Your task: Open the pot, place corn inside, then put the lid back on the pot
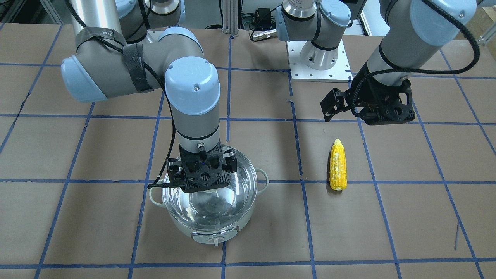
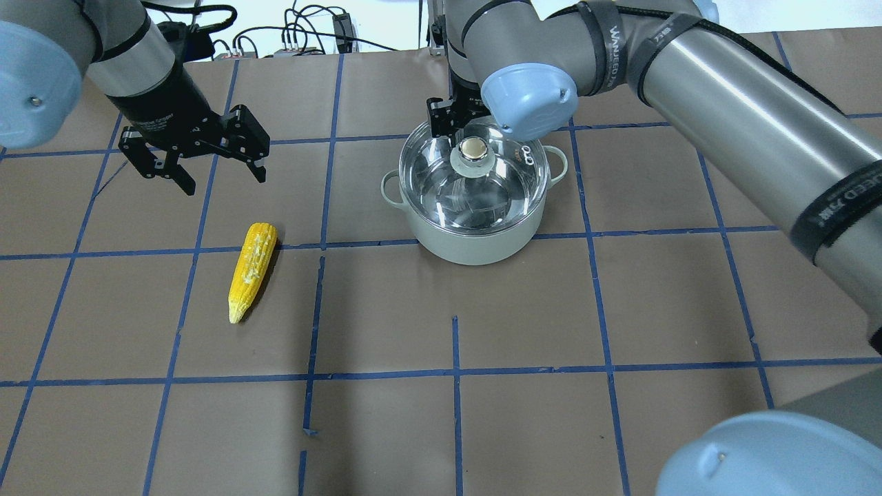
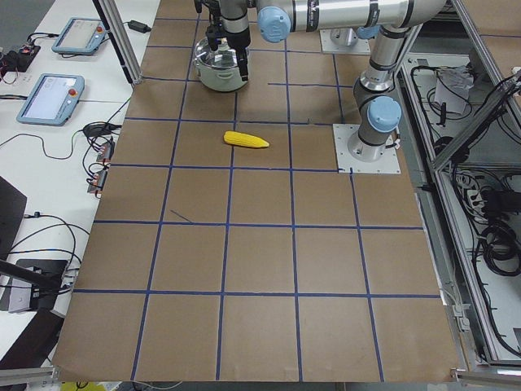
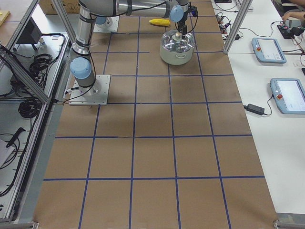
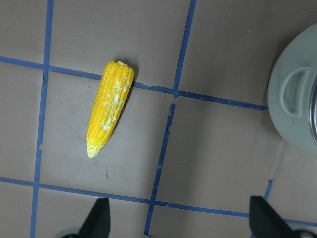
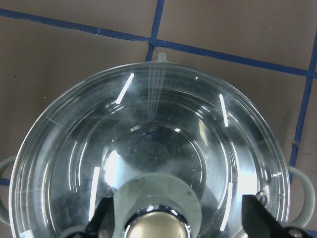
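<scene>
Brown paper-covered table (image 2: 620,310), blue tape grid (image 2: 455,372) across it, and cables along the far edge.

Right gripper (image 6: 183,223) first: jaws spread wide, one black fingertip (image 6: 101,218) on either side of the shiny metal knob with the beige disc (image 2: 473,148), gripping nothing. That knob crowns the round, domed clear glass lid (image 6: 163,139), which sits square on the round pale-green-grey cooking pot (image 2: 475,241). The pot has a loop handle (image 2: 391,189) on each side and a control knob (image 1: 215,240) on its front. The black straps (image 2: 610,41) round the right arm carry white print that looks like "WANJEED", though it isn't fully clear.

The left gripper (image 2: 222,178) hangs released above bare paper, fingers well parted. Near it, the yellow toy corn cob with pale patches (image 2: 252,270) lies flat, blunt end across a tape line and tapered tip toward the robot, well apart from the pot. The white wrist print is too small to read.
</scene>
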Motion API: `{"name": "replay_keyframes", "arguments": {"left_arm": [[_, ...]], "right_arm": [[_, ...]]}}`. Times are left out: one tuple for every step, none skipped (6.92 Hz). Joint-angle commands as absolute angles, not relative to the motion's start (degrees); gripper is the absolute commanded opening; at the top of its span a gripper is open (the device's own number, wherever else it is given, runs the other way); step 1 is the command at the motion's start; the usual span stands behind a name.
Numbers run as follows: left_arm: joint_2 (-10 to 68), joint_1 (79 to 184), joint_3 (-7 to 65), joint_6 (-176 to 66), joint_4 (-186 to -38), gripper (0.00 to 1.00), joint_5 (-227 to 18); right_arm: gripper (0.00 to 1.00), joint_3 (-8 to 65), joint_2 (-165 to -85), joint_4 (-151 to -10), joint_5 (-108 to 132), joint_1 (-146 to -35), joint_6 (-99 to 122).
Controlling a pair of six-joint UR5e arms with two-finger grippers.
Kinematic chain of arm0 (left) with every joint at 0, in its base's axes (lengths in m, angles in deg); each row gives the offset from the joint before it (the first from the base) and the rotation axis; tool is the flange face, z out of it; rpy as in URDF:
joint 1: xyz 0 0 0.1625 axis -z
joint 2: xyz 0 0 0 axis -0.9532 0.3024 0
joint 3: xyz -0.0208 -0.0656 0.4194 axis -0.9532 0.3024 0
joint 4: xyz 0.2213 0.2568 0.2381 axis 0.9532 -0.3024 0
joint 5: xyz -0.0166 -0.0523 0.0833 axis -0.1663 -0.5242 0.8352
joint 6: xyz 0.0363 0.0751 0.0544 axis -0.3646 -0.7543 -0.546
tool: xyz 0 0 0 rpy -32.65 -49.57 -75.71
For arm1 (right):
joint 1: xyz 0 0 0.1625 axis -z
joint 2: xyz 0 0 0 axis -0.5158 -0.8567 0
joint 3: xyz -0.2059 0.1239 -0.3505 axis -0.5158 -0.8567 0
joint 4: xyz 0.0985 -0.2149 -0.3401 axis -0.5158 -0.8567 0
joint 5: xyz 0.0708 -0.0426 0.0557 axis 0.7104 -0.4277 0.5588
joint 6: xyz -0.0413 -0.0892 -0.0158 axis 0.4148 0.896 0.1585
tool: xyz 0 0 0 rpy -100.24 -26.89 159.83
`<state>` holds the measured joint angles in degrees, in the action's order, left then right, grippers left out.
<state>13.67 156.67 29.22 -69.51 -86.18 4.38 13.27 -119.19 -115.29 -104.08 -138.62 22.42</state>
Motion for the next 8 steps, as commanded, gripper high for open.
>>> {"name": "replay_keyframes", "arguments": {"left_arm": [[15.9,155.4,35.8,-71.5,-76.6,1.0,5.2],[18.3,155.4,40.3,-73.1,-65.9,1.0,5.2],[19.9,155.1,43.6,-77.2,-59.0,1.0,5.2],[21.1,154.9,45.8,-82.5,-53.9,1.0,6.1],[22.5,154.8,48.5,-89.9,-48.3,0.98,8.8],[24.4,154.8,52.8,-92.1,-39.7,0.98,8.8],[25.7,154.2,56.1,-93.5,-32.4,0.98,8.8],[26.0,151.3,57.0,-94.1,-31.2,0.98,7.9]], "right_arm": [[0.88,12.2,-118.1,-115.3,-104.1,-139.1,22.4],[0.85,12.3,-117.9,-115.3,-104.1,-139.1,22.5],[0.85,12.3,-118.0,-114.9,-104.1,-139.0,22.7],[0.85,12.3,-118.2,-114.8,-104.3,-139.0,23.3],[0.85,12.6,-118.3,-114.8,-104.3,-139.0,23.4],[0.82,13.0,-118.4,-114.8,-104.4,-139.0,23.4],[0.8,13.1,-118.4,-114.7,-104.3,-139.1,23.4],[0.78,13.2,-118.4,-114.7,-104.3,-139.1,23.4]]}}
